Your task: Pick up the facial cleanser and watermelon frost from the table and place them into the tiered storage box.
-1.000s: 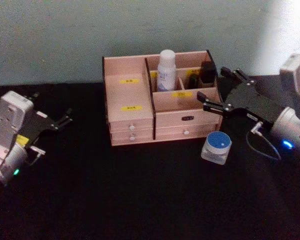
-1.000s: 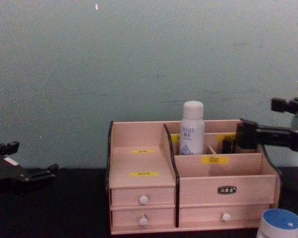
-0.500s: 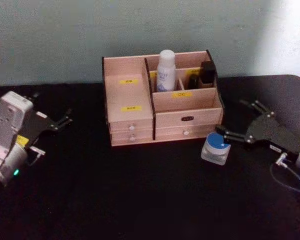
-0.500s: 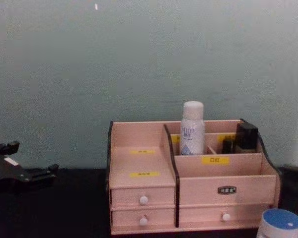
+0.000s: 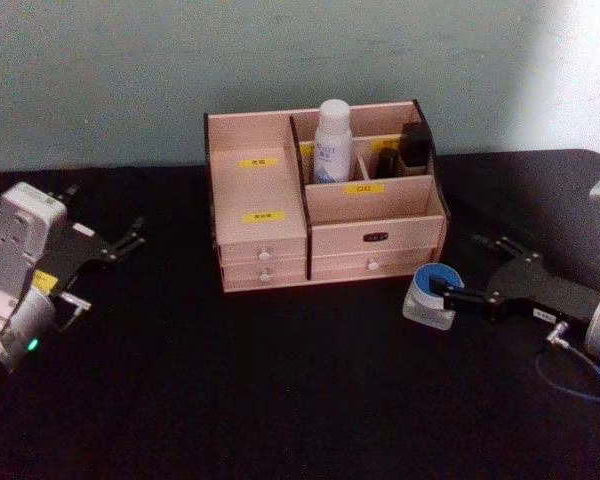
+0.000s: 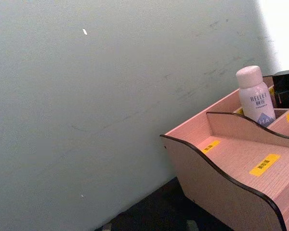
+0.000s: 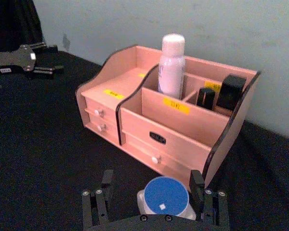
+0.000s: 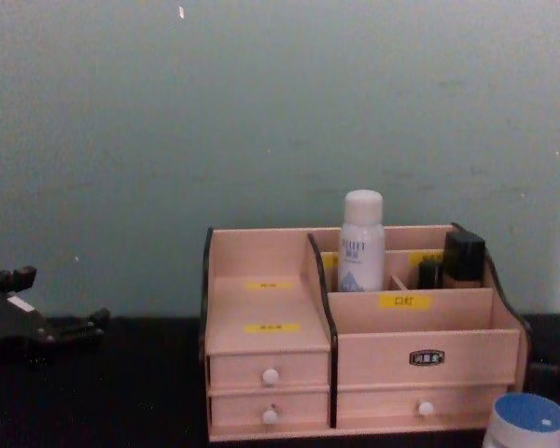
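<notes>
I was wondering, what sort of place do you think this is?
Probably a robot test bench staged as a vanity: a black table against a bare wall, a storage box holding the cleanser, and the open right gripper flanking the jar. The left gripper sits parked at left.

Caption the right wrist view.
Open right gripper straddles watermelon frost before the tiered storage box holding the facial cleanser; left gripper parked beyond.
</notes>
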You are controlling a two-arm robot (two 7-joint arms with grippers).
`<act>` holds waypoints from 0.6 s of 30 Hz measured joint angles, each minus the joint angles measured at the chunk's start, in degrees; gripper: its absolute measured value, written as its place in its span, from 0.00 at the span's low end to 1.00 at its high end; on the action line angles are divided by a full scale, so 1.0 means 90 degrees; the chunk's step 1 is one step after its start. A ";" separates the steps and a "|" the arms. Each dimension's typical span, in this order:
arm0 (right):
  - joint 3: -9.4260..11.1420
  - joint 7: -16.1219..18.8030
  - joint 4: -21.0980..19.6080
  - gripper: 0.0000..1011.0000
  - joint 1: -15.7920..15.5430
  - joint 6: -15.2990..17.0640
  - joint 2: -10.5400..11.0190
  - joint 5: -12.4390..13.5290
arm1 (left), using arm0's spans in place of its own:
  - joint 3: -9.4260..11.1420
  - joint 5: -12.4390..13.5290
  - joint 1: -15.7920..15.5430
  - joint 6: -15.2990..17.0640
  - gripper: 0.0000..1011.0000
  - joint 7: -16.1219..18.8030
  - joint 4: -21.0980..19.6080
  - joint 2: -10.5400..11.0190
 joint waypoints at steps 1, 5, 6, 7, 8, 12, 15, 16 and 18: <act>-0.0016 -0.0001 0.0014 0.99 0.0017 0.0056 0.0003 0.0030 | 0.0000 0.0000 0.0000 0.0000 0.99 0.0000 0.0000 0.0000; -0.0087 -0.0004 0.0083 0.99 0.0104 0.0324 0.0015 0.0193 | 0.0000 0.0000 0.0000 0.0000 0.99 0.0000 0.0000 0.0000; -0.0118 -0.0007 0.0108 0.99 0.0141 0.0430 0.0023 0.0252 | 0.0000 0.0000 0.0000 0.0000 0.99 0.0000 0.0000 0.0000; -0.0134 -0.0013 0.0118 0.99 0.0156 0.0471 0.0027 0.0274 | 0.0000 -0.0001 0.0000 0.0000 0.99 0.0000 0.0000 0.0000; -0.0151 -0.0022 0.0130 0.99 0.0172 0.0505 0.0031 0.0290 | 0.0000 0.0000 0.0000 0.0000 0.99 0.0000 0.0000 0.0000; -0.0238 -0.0071 0.0189 0.99 0.0240 0.0628 0.0054 0.0343 | 0.0000 0.0000 0.0000 0.0000 0.99 0.0000 0.0000 0.0000; -0.0310 -0.0103 0.0239 0.99 0.0293 0.0678 0.0071 0.0366 | 0.0000 0.0000 0.0000 0.0000 0.99 0.0000 0.0000 0.0000; -0.0346 -0.0119 0.0261 0.99 0.0317 0.0685 0.0075 0.0367 | 0.0000 0.0000 0.0000 0.0000 0.99 0.0000 0.0000 0.0000; -0.0393 -0.0143 0.0292 0.99 0.0345 0.0686 0.0081 0.0364 | 0.0000 0.0000 0.0000 0.0000 0.99 0.0000 0.0000 0.0000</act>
